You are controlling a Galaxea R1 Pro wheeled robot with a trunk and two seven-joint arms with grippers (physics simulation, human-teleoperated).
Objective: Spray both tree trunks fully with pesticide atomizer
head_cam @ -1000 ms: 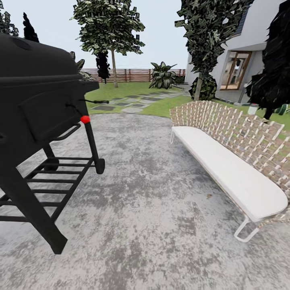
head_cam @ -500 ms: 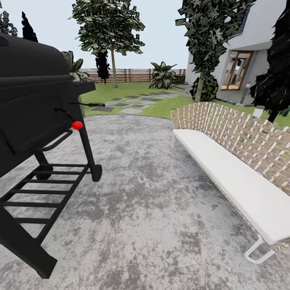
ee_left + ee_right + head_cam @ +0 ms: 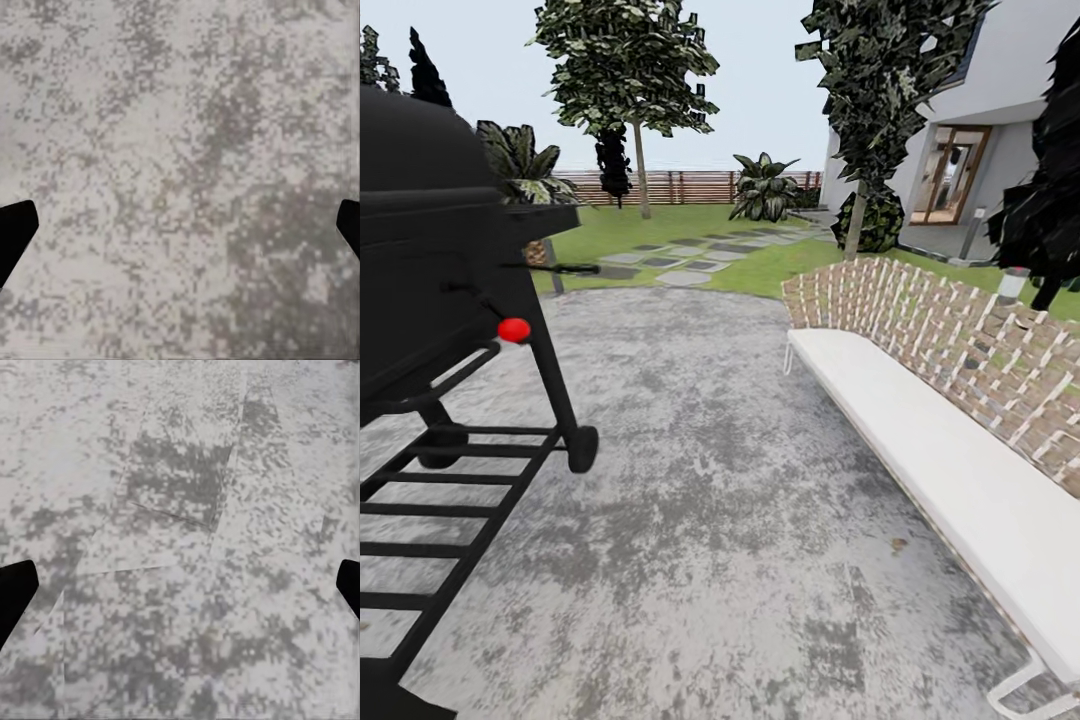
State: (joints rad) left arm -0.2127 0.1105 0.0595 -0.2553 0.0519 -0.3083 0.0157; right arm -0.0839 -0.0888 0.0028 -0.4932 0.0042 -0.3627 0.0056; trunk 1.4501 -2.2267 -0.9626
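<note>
Trees (image 3: 643, 160) stand beyond the grill (image 3: 430, 280); both claws, left (image 3: 180, 225) and right (image 3: 180, 585), hang spread and empty over paving (image 3: 710, 480), free for pickup.

Black grill (image 3: 430, 260), white-cushioned bench (image 3: 940, 450), mottled grey paving (image 3: 710, 520).

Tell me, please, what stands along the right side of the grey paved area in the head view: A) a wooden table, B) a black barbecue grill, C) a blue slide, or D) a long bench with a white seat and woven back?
D: the bench, with its white seat and woven lattice back, runs along the right edge of the paved area, while the black grill stands on the left.
</note>
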